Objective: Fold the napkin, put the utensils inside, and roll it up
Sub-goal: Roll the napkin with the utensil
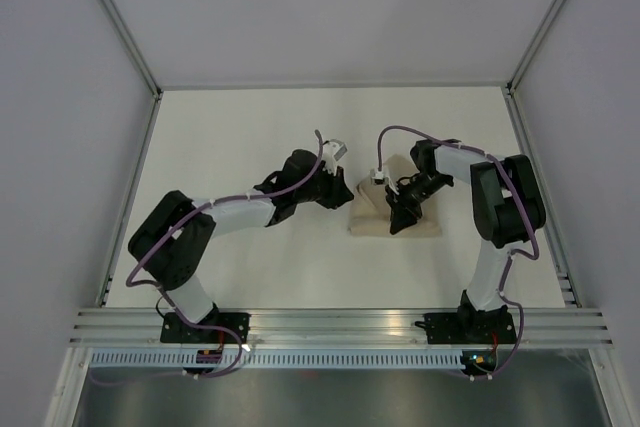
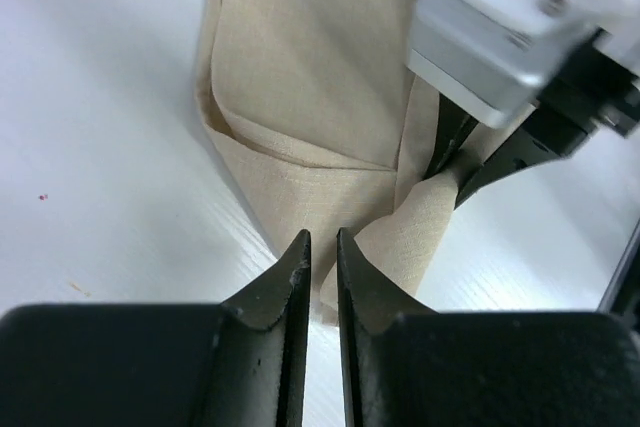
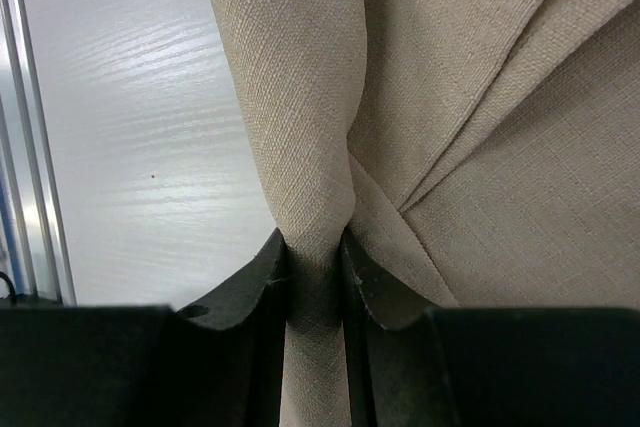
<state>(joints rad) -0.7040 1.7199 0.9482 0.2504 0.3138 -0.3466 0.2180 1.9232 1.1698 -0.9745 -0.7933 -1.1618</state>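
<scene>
The beige napkin (image 1: pixel 366 220) lies folded and bunched on the white table between both arms. My right gripper (image 1: pixel 398 221) is shut on a raised fold of the napkin (image 3: pixel 500 147); the cloth runs down between its jaws (image 3: pixel 315 239). My left gripper (image 1: pixel 345 193) sits at the napkin's left edge. In the left wrist view its jaws (image 2: pixel 322 239) are nearly together with nothing between them, just short of the napkin (image 2: pixel 310 67). The right gripper's fingers (image 2: pixel 452 152) pinch the cloth there too. No utensils show in any view.
The white table (image 1: pixel 250 137) is walled by grey panels at the back and sides. An aluminium rail (image 1: pixel 330 325) runs along the near edge by the arm bases. A metal rail (image 3: pixel 35 147) shows at the left of the right wrist view.
</scene>
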